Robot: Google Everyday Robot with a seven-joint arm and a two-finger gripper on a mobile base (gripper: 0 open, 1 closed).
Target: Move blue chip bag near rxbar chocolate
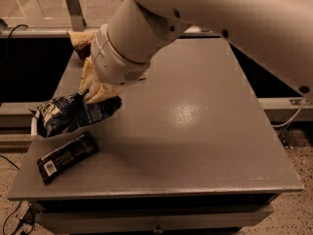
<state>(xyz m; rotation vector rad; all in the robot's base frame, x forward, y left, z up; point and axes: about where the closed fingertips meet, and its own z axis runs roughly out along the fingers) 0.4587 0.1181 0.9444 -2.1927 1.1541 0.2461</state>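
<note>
Where the grey table point(205, 131) fills most of the camera view, the white robot arm point(205, 13) reaches across it from the upper right down to the left side. The blue chip bag point(66, 115) hangs crumpled above the table's left edge, its left end projecting slightly past that edge. The gripper point(87, 93) is located at the upper right part of the bag, with its tan fingers point(93, 82) pointing down and the jaws opening at the bag's top fold. The rxbar chocolate point(67, 156) lies flat just in front of the bag, near the front-left corner, angled, with its white barcode patch at the left end. A brown bag point(80, 37) sits at the far-left edge, partly hidden behind the arm.
</note>
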